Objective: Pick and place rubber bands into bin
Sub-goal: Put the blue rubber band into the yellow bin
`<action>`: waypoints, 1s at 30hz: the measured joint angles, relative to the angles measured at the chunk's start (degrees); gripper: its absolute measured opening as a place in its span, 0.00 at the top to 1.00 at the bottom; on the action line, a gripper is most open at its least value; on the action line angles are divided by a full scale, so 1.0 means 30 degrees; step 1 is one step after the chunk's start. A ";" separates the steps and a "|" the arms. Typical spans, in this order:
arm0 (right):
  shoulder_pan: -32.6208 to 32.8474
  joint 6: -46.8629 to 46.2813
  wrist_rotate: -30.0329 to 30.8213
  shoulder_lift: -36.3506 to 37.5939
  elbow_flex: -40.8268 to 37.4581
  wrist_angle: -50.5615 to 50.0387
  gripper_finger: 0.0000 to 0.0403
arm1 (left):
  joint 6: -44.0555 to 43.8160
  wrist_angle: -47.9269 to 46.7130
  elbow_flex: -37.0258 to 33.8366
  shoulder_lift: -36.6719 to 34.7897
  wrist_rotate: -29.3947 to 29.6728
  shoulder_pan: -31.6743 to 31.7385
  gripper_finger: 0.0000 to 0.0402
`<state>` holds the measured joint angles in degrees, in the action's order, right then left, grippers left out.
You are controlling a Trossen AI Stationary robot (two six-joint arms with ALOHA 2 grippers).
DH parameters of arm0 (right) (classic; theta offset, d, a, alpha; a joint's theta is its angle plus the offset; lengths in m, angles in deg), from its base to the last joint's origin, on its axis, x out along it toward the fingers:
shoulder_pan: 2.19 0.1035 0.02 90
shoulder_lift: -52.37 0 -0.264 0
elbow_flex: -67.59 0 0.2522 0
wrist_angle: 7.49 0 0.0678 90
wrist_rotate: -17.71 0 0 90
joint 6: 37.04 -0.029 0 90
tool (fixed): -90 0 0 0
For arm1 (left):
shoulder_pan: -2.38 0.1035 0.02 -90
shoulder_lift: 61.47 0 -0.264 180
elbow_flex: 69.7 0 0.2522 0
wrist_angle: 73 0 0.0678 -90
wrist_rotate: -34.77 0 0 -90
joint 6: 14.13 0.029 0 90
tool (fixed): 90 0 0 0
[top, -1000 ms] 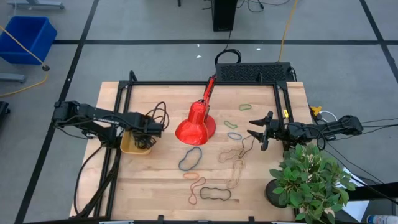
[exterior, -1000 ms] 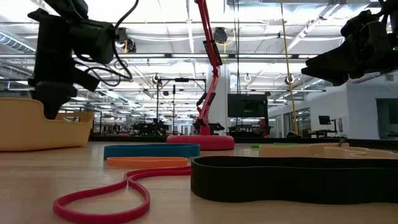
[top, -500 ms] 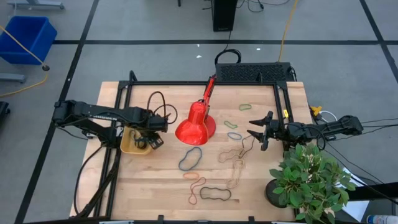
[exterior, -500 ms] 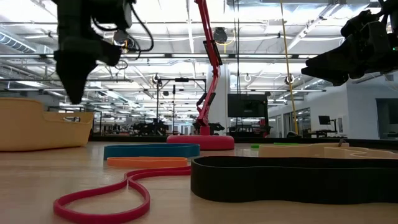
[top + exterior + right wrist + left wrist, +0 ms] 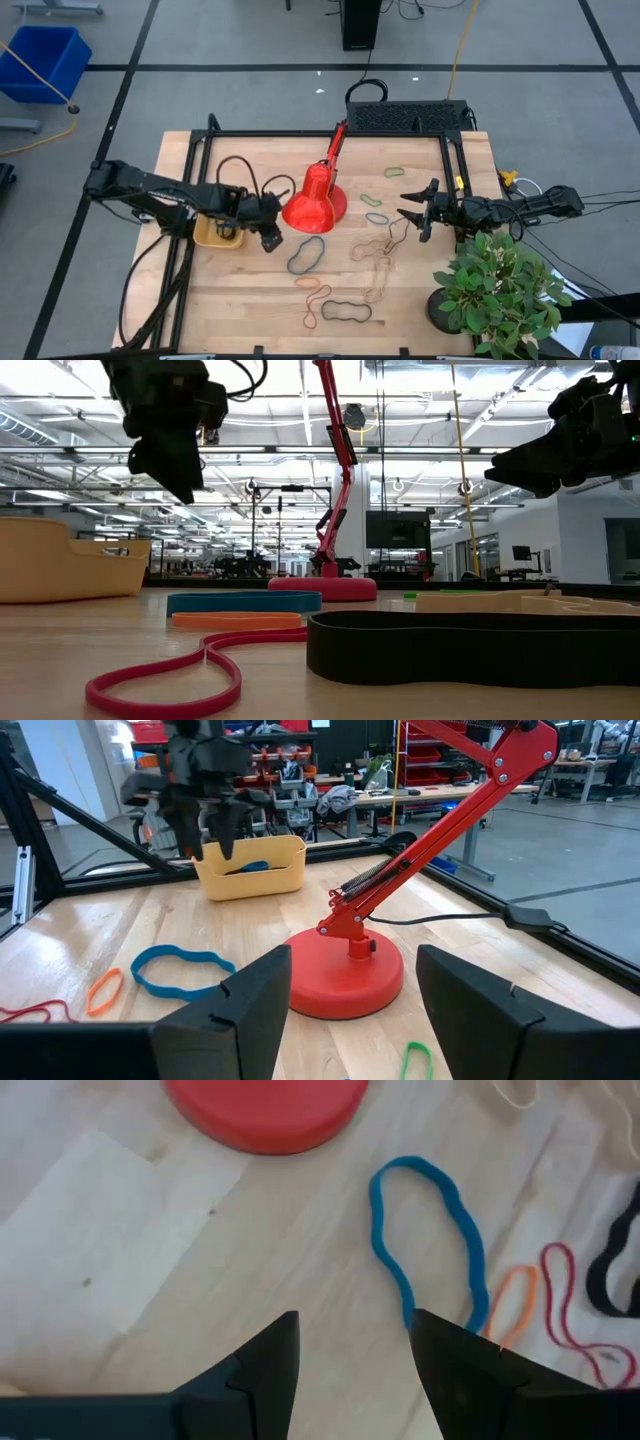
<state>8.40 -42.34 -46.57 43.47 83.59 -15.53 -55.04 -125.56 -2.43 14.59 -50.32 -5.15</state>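
The surface [image 5: 240, 300] is pale planked wood with a visible grain, framed by black metal rails. On it stands a glossy red desk lamp [image 5: 316, 198] with a round flat base and a thin jointed arm carrying a coiled spring.

The bin [image 5: 214, 231] is a smooth yellow-orange plastic tub with rounded corners, standing near the surface's left edge; the right wrist view shows a bit of blue band inside it.

The left hand [image 5: 268, 240] hangs above the wood between the bin and the lamp's base, its two dark fingers [image 5: 268, 1365] spread and empty. Just ahead of it lies a wavy blue rubber band [image 5: 432, 1240], a narrow elongated loop. Beside that are a small flat orange band [image 5: 514, 1298] and a thin red band [image 5: 570, 1310] pinched into a figure of eight. A wide matte black band [image 5: 470, 648] lies nearest the surface's front edge, with tan bands [image 5: 378, 262] tangled to its right and a small green loop [image 5: 395, 172] farther back.

The right hand [image 5: 416, 212] waits over the right side, released and holding nothing, beside a leafy potted plant [image 5: 500, 290].

No writing can be read.
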 joint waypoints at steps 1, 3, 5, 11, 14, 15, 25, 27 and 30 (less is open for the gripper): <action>0.0000 0.0000 0.0000 0.0000 0.0000 0.0002 0.48 | -0.0375 0.0035 0.0007 0.0234 0.0391 -0.0291 0.51; 0.0000 0.0000 -0.0003 -0.0007 0.0000 -0.0004 0.48 | -0.1041 -0.0017 -0.0019 0.0605 0.0920 -0.0892 0.51; 0.0000 0.0000 -0.0007 -0.0015 0.0000 -0.0013 0.48 | -0.1537 0.0357 -0.0018 0.0965 0.1393 -0.1456 0.51; 0.0000 0.0000 -0.0015 -0.0102 0.0000 -0.0051 0.48 | -0.1863 0.3668 0.0004 0.3262 0.2436 -0.3005 0.51; 0.0000 0.0000 -0.0015 -0.0175 0.0000 -0.0055 0.48 | -0.1897 0.5056 -0.0018 0.4501 0.2545 -0.3555 0.51; 0.0000 0.0000 -0.0015 -0.0175 0.0000 -0.0050 0.48 | -0.1923 0.5831 -0.0015 0.4968 0.2540 -0.3679 0.51; 0.0000 -0.0510 -0.0043 -0.0514 0.0000 -0.0017 0.48 | -0.2044 0.7384 -0.0015 0.8524 0.2902 -0.4323 0.51; 0.0000 -0.0510 -0.0057 -0.0597 0.0000 -0.0069 0.48 | -0.2148 0.7576 0.0007 0.8872 0.2958 -0.4322 0.51; 0.0000 -0.0510 -0.0080 -0.0743 0.0000 0.0011 0.48 | -0.2282 0.7524 0.0044 0.9061 0.3230 -0.4332 0.51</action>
<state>8.40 -43.87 -46.81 41.24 83.59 -15.50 -61.89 -102.98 -2.29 41.77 -40.63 -18.14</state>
